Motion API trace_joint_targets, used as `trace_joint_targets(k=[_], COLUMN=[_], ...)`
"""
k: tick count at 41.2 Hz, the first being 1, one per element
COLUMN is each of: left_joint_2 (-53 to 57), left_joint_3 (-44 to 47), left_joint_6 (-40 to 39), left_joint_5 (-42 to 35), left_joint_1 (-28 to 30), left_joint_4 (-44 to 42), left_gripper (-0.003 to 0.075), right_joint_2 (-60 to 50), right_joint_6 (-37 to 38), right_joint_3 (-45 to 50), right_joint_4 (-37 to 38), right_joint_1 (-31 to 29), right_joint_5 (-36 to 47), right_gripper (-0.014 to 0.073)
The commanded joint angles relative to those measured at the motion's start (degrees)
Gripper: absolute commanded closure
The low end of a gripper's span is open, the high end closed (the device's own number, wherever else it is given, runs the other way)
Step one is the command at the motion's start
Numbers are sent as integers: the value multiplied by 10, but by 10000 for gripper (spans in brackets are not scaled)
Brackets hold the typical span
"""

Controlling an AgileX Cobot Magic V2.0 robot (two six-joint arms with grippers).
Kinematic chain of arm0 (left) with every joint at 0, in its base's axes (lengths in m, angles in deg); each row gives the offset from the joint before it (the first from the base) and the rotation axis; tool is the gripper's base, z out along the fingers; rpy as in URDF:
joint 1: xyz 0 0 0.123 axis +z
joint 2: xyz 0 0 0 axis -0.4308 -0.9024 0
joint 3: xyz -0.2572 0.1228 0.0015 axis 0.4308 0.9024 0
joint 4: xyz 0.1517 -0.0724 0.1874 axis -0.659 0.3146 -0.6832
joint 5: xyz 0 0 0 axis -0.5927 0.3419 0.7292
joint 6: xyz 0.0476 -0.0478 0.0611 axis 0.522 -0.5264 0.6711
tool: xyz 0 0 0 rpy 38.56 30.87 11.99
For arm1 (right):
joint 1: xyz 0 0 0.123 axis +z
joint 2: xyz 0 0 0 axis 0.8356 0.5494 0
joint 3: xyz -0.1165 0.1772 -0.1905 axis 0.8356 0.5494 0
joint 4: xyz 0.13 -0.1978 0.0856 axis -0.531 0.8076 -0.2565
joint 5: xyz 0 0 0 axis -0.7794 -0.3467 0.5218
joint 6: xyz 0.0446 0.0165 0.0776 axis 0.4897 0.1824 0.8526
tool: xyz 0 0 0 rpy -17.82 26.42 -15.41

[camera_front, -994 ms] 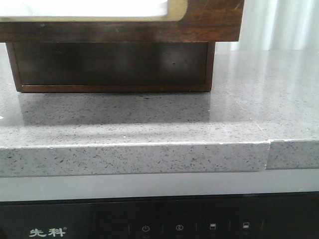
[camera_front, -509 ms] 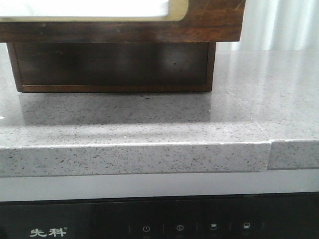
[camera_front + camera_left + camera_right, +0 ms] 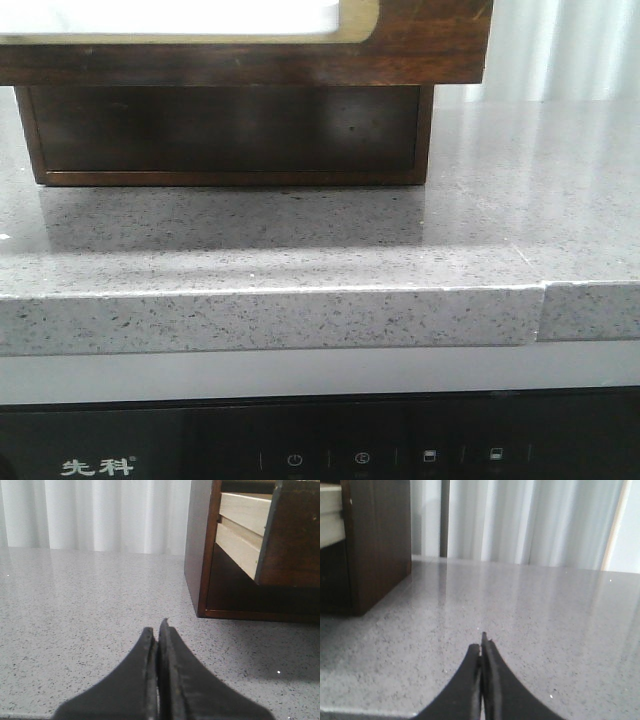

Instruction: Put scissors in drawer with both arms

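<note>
The scissors are out of view in every frame. The drawer, dark brown with a cream-framed white panel, sticks out of the wooden cabinet at the top of the front view. The left wrist view shows it pulled out, with its pale side exposed. My left gripper is shut and empty, low over the grey countertop to the cabinet's left. My right gripper is shut and empty, low over the countertop to the cabinet's right. Neither gripper shows in the front view.
The speckled grey countertop has a front edge with a seam at the right. A black appliance panel lies below it. White curtains hang behind the counter.
The front view has shifted very slightly; the cabinet and drawer stand where they were. No gripper or object movement shows.
</note>
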Motion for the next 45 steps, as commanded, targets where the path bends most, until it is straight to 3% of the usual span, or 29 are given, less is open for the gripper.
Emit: trace_joint_targets(k=[1,16,45], left_joint_2=[10,10,10], left_joint_3=[13,13,13], left_joint_6=[-6,-6,-6], left_joint_5=[-49,-49,-49], left_joint_1=[2,2,2], left_joint_4=[5,5,5], left_gripper=[741,741,741], right_joint_2=[-10,-10,-9], right_joint_6=[50,50,49], right_joint_3=[0,0,0], right_joint_4=[30,-28,1], right_joint_1=[3,12,11], right_joint_5=[55,49,50], right_gripper=[710,710,710])
